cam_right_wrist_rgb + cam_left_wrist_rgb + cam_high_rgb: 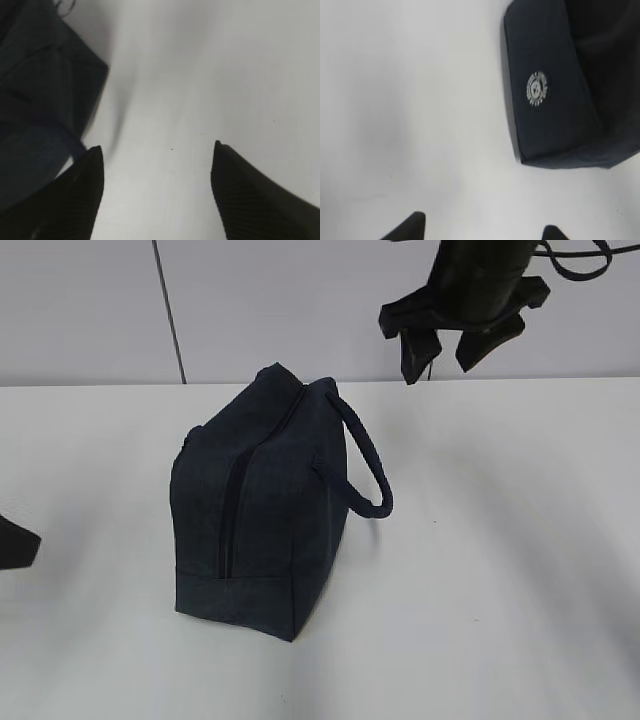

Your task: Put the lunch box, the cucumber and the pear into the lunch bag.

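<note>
The dark navy fabric lunch bag (pixel 262 505) sits zipped on my white worktop (pixel 500 570); my right tool (pixel 462 325) hovers behind it, spread wide, likely withdrawing and leaving it closed.

The only marking in view was a small round white emblem (pixel 537 89) printed on the dark side panel of the lunch bag (pixel 555 100), seen from the left wrist camera. It had a ring of tiny characters running around a central figure, but the print was too small and too blurred to read any letter or number. The exterior view showed the bag's (pixel 260 510) zipper side and handle with no writing on them, and the right wrist view showed no text at all.
</note>
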Motion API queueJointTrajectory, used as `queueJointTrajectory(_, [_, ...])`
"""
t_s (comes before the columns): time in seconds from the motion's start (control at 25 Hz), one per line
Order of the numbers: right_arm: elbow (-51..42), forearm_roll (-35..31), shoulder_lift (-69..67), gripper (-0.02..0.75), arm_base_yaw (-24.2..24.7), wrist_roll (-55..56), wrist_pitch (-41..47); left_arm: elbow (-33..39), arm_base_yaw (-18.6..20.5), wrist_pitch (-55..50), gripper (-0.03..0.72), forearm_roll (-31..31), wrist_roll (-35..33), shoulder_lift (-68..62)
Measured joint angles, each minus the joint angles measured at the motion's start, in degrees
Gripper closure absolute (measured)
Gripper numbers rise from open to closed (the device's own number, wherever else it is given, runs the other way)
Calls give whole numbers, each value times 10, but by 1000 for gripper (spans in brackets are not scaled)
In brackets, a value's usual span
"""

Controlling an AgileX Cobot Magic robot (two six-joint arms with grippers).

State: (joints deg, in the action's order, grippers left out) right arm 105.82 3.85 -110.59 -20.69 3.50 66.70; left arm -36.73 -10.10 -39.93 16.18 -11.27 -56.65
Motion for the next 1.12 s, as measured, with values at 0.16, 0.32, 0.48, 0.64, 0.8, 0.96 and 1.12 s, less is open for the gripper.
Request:
queueJointTrajectory(0.16, [-181, 9, 134, 230, -39, 4, -96, 0, 0, -40, 272, -66, 77, 107])
queueJointTrajectory(0.32, [-377, 14, 286, 232, -46, 6, -176, 0, 0, -98, 274, -120, 96, 187])
queueJointTrajectory(0.48, [-545, 15, 481, 232, -46, -3, -200, 0, 0, -139, 274, -110, 77, 247])
queueJointTrajectory(0.64, [-650, 14, 665, 232, -46, -2, -185, 0, -11, -173, 274, -100, 69, 310])
queueJointTrajectory(0.8, [-701, 13, 841, 232, -47, 12, -120, 0, -11, -212, 274, -100, 62, 359])
queueJointTrajectory(0.96, [-728, 14, 956, 232, -47, 26, -56, 20, -11, -240, 274, -100, 60, 394])
queueJointTrajectory(1.12, [-749, 22, 1057, 232, -47, 28, -3, 51, -11, -241, 274, -109, 58, 450])
